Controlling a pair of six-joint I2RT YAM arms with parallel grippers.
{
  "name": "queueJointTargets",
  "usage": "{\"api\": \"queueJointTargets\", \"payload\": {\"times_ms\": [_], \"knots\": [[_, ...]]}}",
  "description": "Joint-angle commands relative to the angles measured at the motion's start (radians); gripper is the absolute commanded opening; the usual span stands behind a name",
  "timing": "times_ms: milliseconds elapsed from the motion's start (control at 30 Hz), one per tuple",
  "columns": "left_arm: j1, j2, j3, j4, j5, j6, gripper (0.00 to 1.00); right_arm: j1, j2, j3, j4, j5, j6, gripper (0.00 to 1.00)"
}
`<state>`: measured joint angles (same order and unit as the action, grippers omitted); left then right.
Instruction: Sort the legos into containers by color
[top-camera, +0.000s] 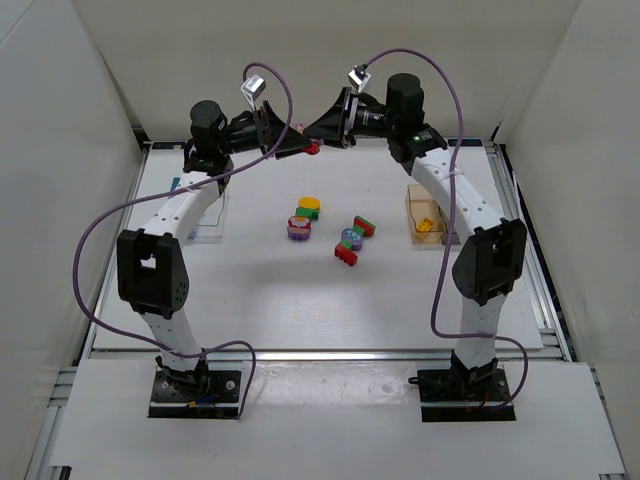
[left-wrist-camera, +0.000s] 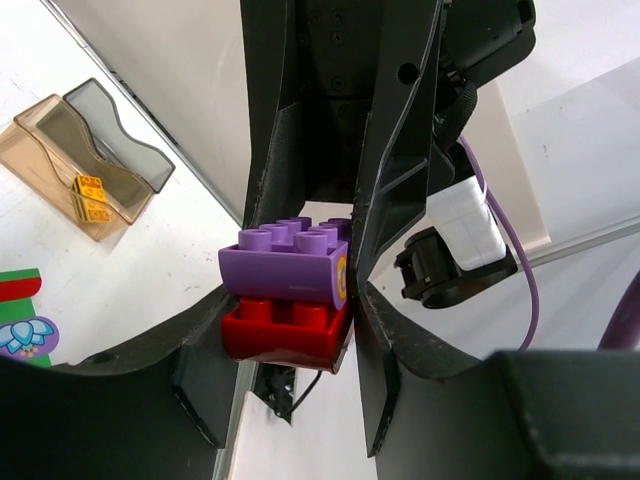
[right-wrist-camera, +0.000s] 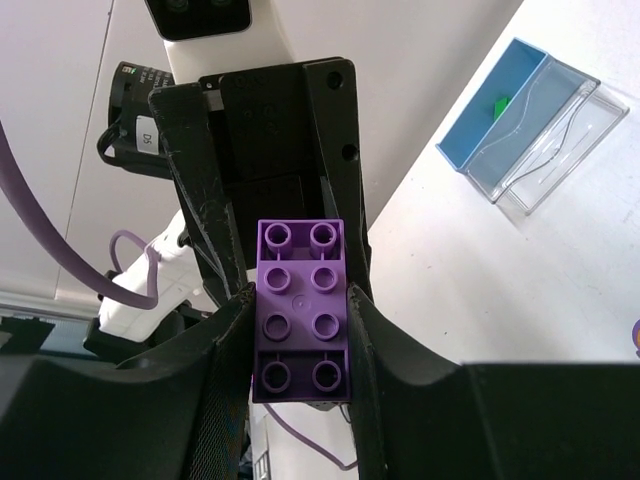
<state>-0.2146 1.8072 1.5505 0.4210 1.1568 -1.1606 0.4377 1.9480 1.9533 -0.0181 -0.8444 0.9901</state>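
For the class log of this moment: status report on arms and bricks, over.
Right gripper shut on purple studded plastic brick. Left gripper flanks red plastic brick stuck beneath it, contact unclear. Nothing but that stack between grippers.

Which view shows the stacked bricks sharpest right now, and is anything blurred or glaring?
Left wrist: purple brick and red brick sharp, evenly lit, no glare. Right wrist: the purple studs crisp, its own fingers dark and soft. Top external: even light, soft shadows, those bricks too small to read.
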Motion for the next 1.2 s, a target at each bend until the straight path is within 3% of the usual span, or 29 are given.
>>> {"api": "queueJointTargets", "payload": {"times_ms": [0, 100, 133, 167, 800, 900, 967, 1000, 1067, 1167], "knots": [[-0.005, -0.025, -0.01, 0.018, 0.03, 0.032, 0.49, -0.025, 0.014, 0.068, 0.04, 0.047, -0.01, 0.0], [-0.005, -0.023, -0.012, 0.025, 0.041, 0.039, 0.34, -0.036, 0.015, 0.076, 0.037, 0.051, -0.022, 0.0], [-0.005, -0.025, -0.015, 0.027, 0.041, 0.044, 0.13, -0.04, 0.014, 0.079, 0.037, 0.056, -0.027, 0.0], [-0.005, -0.028, -0.018, 0.006, 0.038, 0.045, 0.1, -0.042, 0.014, 0.081, 0.037, 0.056, -0.034, 0.0], [-0.017, -0.066, -0.096, -0.007, 0.047, 0.101, 0.1, -0.157, 0.017, 0.136, 0.024, 0.082, -0.083, 0.0], [-0.016, -0.078, -0.075, -0.104, 0.025, 0.221, 0.1, -0.177, -0.007, 0.093, -0.005, 0.084, -0.137, 0.0], [-0.014, -0.094, -0.027, -0.334, -0.018, 0.352, 0.1, -0.2, -0.055, 0.066, -0.054, 0.1, -0.247, 0.0], [-0.012, -0.106, -0.014, -0.37, -0.073, 0.481, 0.1, -0.212, -0.075, 0.027, -0.081, 0.117, -0.277, 0.0], [-0.011, -0.144, 0.022, -0.651, -0.161, 0.611, 0.1, -0.234, -0.133, -0.028, -0.164, 0.139, -0.372, 0.0], [-0.014, -0.203, 0.026, -0.846, -0.354, 0.821, 0.1, -0.295, -0.213, -0.089, -0.253, 0.16, -0.517, 0.0]]}}
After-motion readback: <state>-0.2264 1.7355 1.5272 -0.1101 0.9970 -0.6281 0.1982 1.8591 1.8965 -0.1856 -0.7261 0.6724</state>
